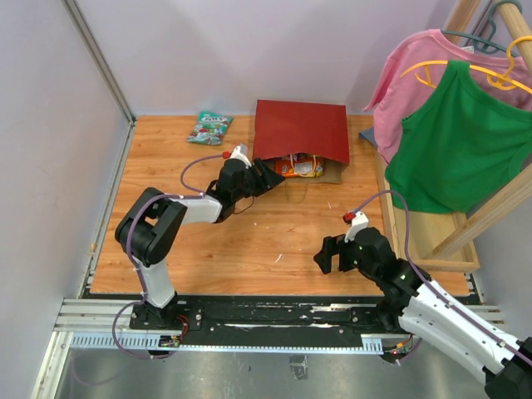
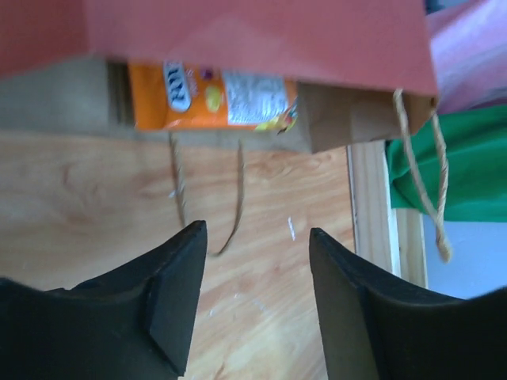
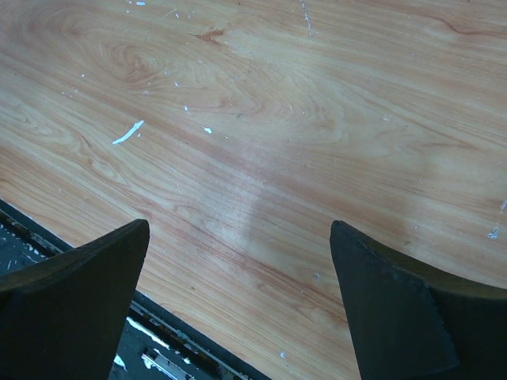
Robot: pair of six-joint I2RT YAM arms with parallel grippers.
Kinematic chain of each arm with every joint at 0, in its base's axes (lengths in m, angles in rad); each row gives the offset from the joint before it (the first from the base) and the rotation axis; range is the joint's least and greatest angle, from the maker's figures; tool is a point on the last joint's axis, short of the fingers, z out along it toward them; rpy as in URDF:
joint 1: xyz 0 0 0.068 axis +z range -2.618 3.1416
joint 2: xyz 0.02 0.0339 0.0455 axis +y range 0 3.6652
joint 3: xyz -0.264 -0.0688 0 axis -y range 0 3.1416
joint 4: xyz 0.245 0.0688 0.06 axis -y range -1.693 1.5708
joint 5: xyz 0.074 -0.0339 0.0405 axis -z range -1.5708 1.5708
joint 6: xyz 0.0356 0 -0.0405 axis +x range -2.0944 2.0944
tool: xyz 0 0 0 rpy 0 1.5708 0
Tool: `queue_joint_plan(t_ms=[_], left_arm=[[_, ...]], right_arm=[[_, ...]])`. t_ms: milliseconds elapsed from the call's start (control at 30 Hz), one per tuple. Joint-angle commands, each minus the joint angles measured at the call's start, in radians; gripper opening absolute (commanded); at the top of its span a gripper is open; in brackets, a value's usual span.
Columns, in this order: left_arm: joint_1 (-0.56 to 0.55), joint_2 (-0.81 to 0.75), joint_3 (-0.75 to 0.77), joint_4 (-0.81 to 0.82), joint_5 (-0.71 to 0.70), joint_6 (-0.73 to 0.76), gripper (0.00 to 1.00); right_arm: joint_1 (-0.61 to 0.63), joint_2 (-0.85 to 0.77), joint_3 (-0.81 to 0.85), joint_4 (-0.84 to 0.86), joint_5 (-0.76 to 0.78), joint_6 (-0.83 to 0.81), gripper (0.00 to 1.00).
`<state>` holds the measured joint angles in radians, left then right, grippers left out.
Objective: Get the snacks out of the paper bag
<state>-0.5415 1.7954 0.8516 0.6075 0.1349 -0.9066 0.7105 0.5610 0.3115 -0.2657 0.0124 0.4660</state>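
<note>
Lilac walls box in a wood-grain table (image 1: 274,241), and the paper bag (image 1: 299,129) lies flat at its far edge, mouth turned toward the arms. An orange packet (image 2: 214,99) shows just inside that mouth; a teal packet (image 1: 209,127) lies out on the wood near the far left corner. The left gripper (image 2: 257,301) hovers just short of the opening, jaws partly apart with nothing between them (the twisted handles (image 2: 207,198) trail across the wood right in its path). The right gripper (image 3: 238,309) hangs toward the near edge, well apart from the bag, spread wide and empty. Likely trouble: the left gripper snags a handle or the bag's lower lip instead of the glossy packet, and since nothing pins the light bag, it slides or lifts along with the pull.
</note>
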Motion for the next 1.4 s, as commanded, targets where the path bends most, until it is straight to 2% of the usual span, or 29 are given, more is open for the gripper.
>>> queue_joint_plan(t_ms=[0, 167, 333, 533, 800, 1000, 1367], left_arm=[[0.008, 0.081, 0.08, 0.025, -0.001, 0.001, 0.54], [0.007, 0.165, 0.098, 0.037, -0.038, -0.041, 0.44], [0.008, 0.228, 0.068, 0.125, -0.059, -0.093, 0.35], [0.008, 0.288, 0.02, 0.335, -0.076, -0.166, 0.35], [0.008, 0.306, -0.02, 0.456, -0.158, -0.19, 0.36], [0.009, 0.342, 0.013, 0.493, -0.175, -0.204, 0.36], [0.018, 0.422, 0.139, 0.433, -0.193, -0.231, 0.33]], right_arm=[[-0.016, 0.004, 0.017, -0.015, 0.005, -0.037, 0.98], [-0.016, 0.008, 0.029, -0.016, 0.005, -0.063, 0.98], [-0.016, 0.022, 0.019, 0.017, -0.011, -0.065, 0.98], [-0.016, 0.061, 0.004, 0.063, -0.034, -0.053, 0.98], [-0.016, 0.083, 0.005, 0.068, -0.051, -0.079, 0.98], [-0.016, 0.098, -0.006, 0.084, -0.041, -0.089, 0.98], [-0.016, 0.077, -0.023, 0.095, -0.044, -0.082, 0.98]])
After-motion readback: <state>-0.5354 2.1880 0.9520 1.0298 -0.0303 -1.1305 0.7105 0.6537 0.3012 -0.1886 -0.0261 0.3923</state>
